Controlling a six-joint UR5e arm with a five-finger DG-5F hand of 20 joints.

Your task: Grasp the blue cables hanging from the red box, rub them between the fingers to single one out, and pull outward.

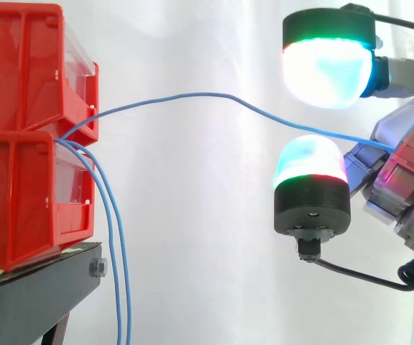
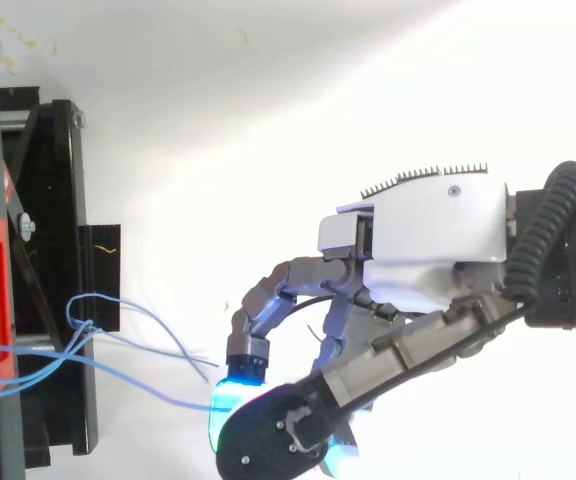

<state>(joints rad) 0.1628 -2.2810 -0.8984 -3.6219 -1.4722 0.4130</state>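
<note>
Stand: black stand (image 1: 34, 295) at the lower left of the side view, a bolt (image 1: 97, 268) on its front edge; from above it shows as a dark frame (image 2: 43, 180) along the left.
Bins: two red bins stacked on the stand, the upper bin (image 1: 27, 65) sitting directly on the lower bin (image 1: 20, 201). The lower one reaches out to the stand's front edge.
Backdrop: white curtain (image 1: 192, 215) behind everything.
Cable exit: blue cables come out at the seam where the two bins meet, at their front face.
Hanging cables: two hanging cables (image 1: 113, 251) drop close together past the stand's front edge and out of the bottom of the side view.
Lifted cable: one lifted cable (image 1: 214, 95) leaves the same seam, rises in a shallow arch, then slopes down to the right into the hand. It is well apart from the other two once it rises away from the bins. From above it (image 2: 158, 392) runs from the bin straight to the cyan glow at the fingertips.
Hand: the hand (image 2: 428, 240) comes in from the right, clear of the bins and stand, fingers curled in towards the thumb.
Hold: partly open around the lifted cable, which vanishes among the fingers. Any contact spot is lost in the glow.
Fingertips: in the side view two big fingertips (image 1: 328, 72) stand apart, one above the other, with the cable passing through the gap between them.
Glow: white and cyan, with green and red bands at the rims.
</note>
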